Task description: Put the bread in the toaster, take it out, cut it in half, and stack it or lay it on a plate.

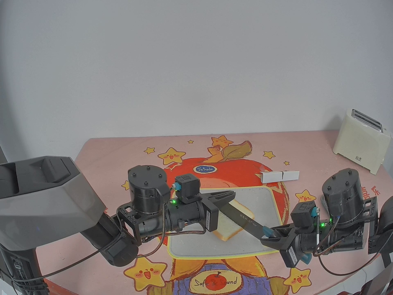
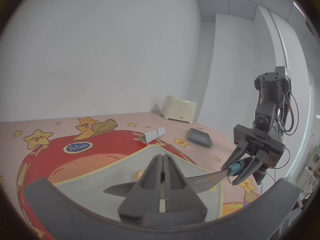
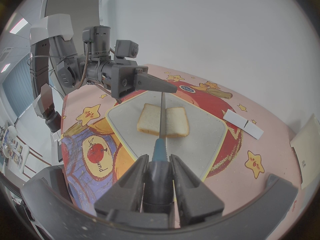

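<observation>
A slice of bread (image 3: 148,119) lies on the grey cutting board (image 3: 200,140) in the middle of the table. My right gripper (image 3: 159,159) is shut on the blue handle of a knife (image 3: 162,117), whose blade lies across the middle of the slice. Whether the slice is cut through is hidden by the blade. My left gripper (image 1: 231,194) is shut and sits over the back of the blade near its tip, above the bread (image 1: 229,231). The cream toaster (image 1: 362,140) stands at the far right edge of the table.
A white folded card (image 1: 280,176) lies just beyond the board (image 1: 262,201). A small dark grey plate (image 2: 200,137) sits on the table between the board and the toaster (image 2: 179,108), near the right arm. The back left of the table is open.
</observation>
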Controlling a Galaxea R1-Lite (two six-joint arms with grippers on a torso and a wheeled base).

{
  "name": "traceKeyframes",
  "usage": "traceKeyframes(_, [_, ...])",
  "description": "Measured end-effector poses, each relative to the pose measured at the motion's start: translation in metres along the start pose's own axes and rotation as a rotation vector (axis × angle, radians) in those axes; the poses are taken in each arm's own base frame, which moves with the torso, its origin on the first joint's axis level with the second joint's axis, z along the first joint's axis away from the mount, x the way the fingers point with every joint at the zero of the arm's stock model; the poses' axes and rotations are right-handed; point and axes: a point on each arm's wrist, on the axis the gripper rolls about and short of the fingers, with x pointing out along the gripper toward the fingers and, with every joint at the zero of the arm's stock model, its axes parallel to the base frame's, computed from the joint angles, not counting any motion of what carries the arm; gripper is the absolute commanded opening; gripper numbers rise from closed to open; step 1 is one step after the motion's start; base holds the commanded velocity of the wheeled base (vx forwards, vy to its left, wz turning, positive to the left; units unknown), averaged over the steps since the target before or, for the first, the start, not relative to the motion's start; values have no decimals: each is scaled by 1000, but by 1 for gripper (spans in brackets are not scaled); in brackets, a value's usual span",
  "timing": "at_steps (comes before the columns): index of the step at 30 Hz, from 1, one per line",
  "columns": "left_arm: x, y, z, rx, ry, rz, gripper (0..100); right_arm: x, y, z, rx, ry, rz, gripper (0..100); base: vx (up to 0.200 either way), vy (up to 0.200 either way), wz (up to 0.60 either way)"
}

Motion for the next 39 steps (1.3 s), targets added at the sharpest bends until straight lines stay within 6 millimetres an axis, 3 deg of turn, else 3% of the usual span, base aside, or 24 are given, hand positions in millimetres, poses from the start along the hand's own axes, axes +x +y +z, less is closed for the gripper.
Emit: traceKeyframes(39, [1,1,0,1,-2,2,0,2,-2,4,42,-5,8,0,0,0,0])
